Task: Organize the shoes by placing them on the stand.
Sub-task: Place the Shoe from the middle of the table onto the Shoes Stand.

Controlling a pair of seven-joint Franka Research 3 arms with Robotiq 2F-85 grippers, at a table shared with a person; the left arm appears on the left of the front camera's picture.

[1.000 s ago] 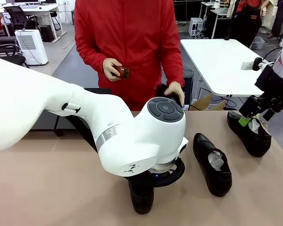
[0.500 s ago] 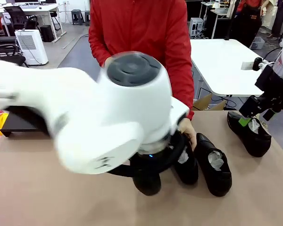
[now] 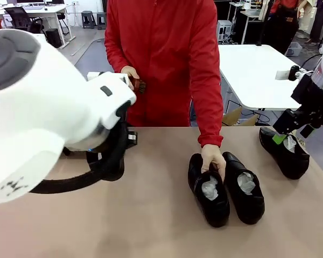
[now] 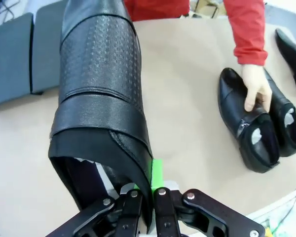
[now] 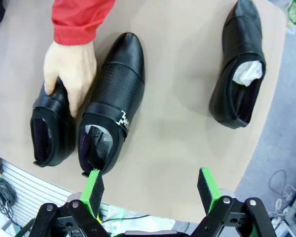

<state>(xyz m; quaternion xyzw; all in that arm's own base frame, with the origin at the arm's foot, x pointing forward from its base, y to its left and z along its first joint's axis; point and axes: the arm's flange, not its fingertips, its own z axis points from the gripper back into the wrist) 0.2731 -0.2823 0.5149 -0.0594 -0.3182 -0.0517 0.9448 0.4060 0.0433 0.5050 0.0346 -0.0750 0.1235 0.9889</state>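
My left gripper (image 4: 147, 193) is shut on the heel rim of a black perforated shoe (image 4: 98, 84), which hangs above the table with its toe towards the stand (image 4: 12, 59). The stand is two dark slanted panels at the table's far left. In the middle of the table lie two shoes side by side (image 3: 207, 191) (image 3: 243, 188). The person's hand (image 3: 212, 160) rests on the left one. A third shoe (image 3: 284, 153) lies at the right, and my right gripper (image 3: 284, 138) hovers open high up and short of it. From the right wrist the gripper (image 5: 149, 190) is open above the table edge.
The person in red stands at the far side, holding a small brown brush (image 3: 139, 83) in the other hand. My bulky left arm (image 3: 43, 107) covers the table's left half in the front view. Bare tabletop (image 4: 187, 98) lies between the stand and the shoe pair.
My left arm has lifted and swung left with its shoe. The person has set another shoe down beside the middle one and keeps a hand on it. The right arm has not moved.
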